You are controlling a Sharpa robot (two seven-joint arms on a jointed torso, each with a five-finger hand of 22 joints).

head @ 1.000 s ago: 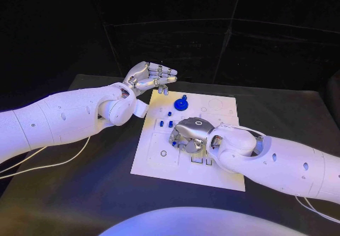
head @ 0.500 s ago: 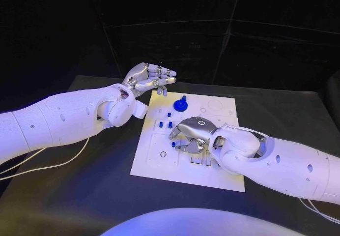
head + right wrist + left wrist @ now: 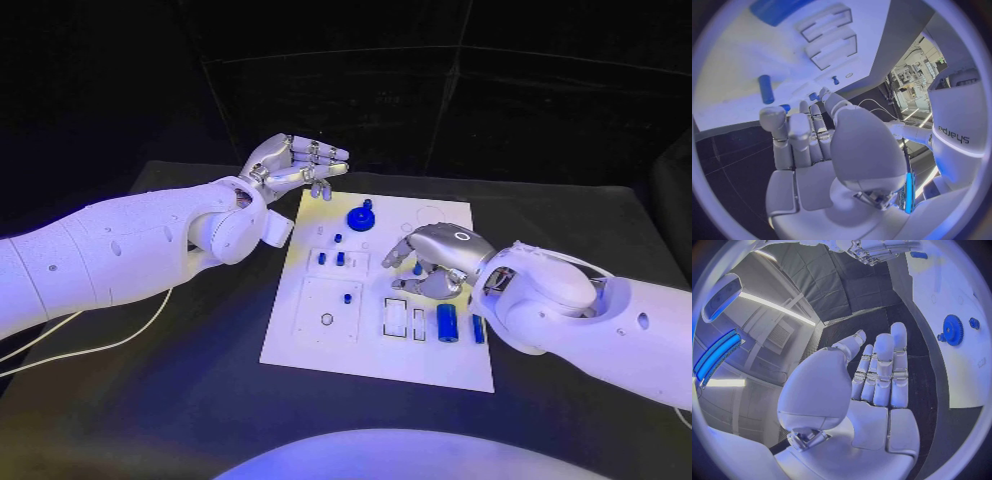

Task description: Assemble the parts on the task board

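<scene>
The board [image 3: 310, 345] is seen in the middle of the head view, a white plate on the black table [image 3: 144, 400]. A blue gear [image 3: 362, 215] is stood on its upper part, and small blue pegs [image 3: 339, 258] are set in the holes just below it. Two blue bars [image 3: 447, 322] are laid at the lower right of the board, beside two rectangular slots [image 3: 395, 316] that appear unfilled. By that showing, the task is judged partly done: the gear and pegs seem placed, while the bars and the open slots are left.

The right hand [image 3: 430, 262] is held over the board's right-middle, just above the bars, fingers curled downward; whether a part is pinched in it cannot be told. The left hand [image 3: 296, 163] is raised off the board's upper left corner, its fingers loosely apart and nothing held, as the left wrist view confirms.
</scene>
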